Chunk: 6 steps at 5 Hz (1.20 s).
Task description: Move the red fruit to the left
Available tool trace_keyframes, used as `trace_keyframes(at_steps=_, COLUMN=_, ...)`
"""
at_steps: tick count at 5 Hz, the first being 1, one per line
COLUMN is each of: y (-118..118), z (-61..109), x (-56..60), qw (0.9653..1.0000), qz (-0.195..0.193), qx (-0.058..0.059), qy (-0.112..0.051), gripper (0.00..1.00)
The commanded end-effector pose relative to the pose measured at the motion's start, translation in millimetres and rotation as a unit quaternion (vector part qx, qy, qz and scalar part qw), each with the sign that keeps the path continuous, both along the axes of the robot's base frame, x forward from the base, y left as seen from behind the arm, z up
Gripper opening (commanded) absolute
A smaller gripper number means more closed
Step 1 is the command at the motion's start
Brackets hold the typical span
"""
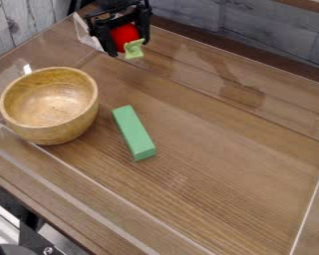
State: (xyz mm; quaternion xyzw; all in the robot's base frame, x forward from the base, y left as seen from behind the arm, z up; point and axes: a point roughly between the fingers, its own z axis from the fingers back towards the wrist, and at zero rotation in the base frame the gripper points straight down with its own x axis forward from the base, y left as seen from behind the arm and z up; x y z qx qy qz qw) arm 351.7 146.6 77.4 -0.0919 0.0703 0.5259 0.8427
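While the wooden bowl (49,106) sits at left, my gripper (127,38) closes around the red toy fruit (125,34) by the far edge.
Off-centre fingers could let it slip; the green block (135,132) lies nearer.

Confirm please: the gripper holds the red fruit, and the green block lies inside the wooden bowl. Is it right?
Not quite: the camera view shows the green block on the table, beside the wooden bowl.
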Motion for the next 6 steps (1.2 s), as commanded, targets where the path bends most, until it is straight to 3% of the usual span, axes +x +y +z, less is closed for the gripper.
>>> trace_keyframes(at_steps=1, y=18.0, z=14.0, x=13.1, qw=0.9985, qz=0.001, qx=0.038, qy=-0.039, gripper=0.00)
trace_keyframes(at_steps=2, y=29.6, z=-8.0, x=20.8, qw=0.9982, qz=0.001, qx=0.051, qy=-0.032, gripper=0.00)
trace_keyframes(at_steps=3, y=26.8, z=-12.0, x=20.8, qw=0.9972, qz=-0.035, qx=0.059, qy=-0.028, gripper=1.00)
trace_keyframes(at_steps=4, y=21.8, z=-3.6, x=18.8, qw=0.9949, qz=-0.073, qx=0.064, qy=-0.027, gripper=1.00)
trace_keyframes(at_steps=6, y=15.4, z=14.5, x=22.6, qw=0.9914, qz=-0.108, qx=0.069, qy=-0.024, gripper=1.00)
